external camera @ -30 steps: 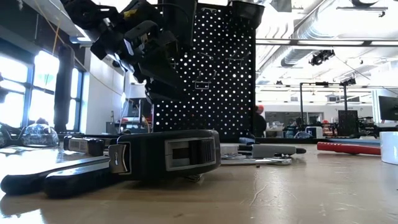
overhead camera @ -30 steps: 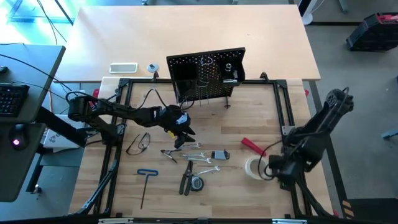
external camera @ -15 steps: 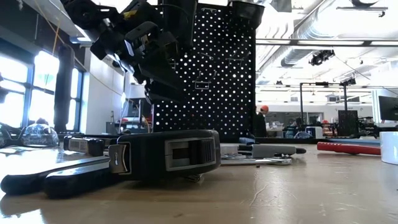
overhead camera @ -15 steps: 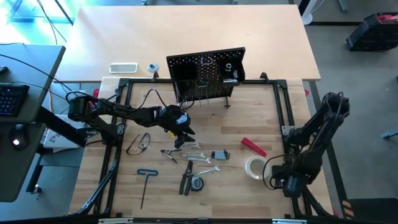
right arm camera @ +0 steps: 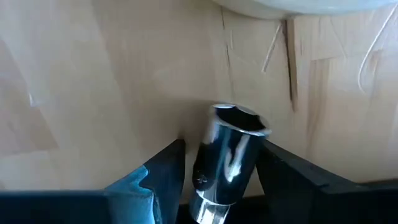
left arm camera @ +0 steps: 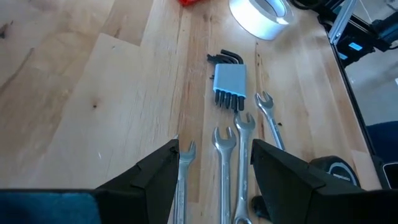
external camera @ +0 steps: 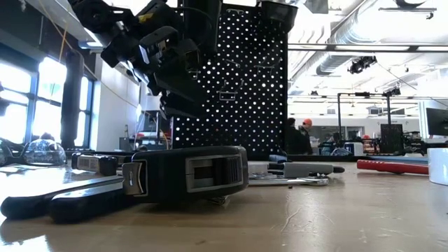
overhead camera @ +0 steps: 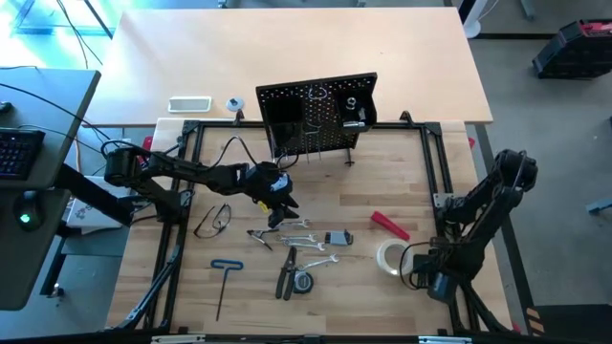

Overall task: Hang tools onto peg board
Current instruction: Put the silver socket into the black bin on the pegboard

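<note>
The black peg board (overhead camera: 316, 115) stands upright at the table's far side. Silver wrenches (overhead camera: 298, 235), a grey hex key set (overhead camera: 338, 238), pliers (overhead camera: 286, 277), a blue T-handle hex key (overhead camera: 224, 277), safety glasses (overhead camera: 213, 221), a red-handled tool (overhead camera: 389, 225) and a tape roll (overhead camera: 390, 256) lie on the wood. My left gripper (left arm camera: 214, 180) hovers open above the wrenches (left arm camera: 233, 162). My right gripper (right arm camera: 221, 180) is near the tape roll, low over the table at the near right, part open around a shiny chrome socket (right arm camera: 230, 152). My right gripper has the chrome socket between its two open fingers, not yet held. The socket sticks out forward past the fingers, its hollow end (right arm camera: 239, 118) facing up toward the camera. Its back end is hidden between the fingers.
A black tape measure (external camera: 185, 175) lies at the near middle beside the pliers. The black table frame (overhead camera: 435, 162) runs along the sides. A white slab (overhead camera: 189, 104) lies on the far table to the left of the peg board. People stand in the room beyond.
My right gripper has gone toward the table's near edge, beside the tape roll. My left gripper has kept still over the wrenches.
</note>
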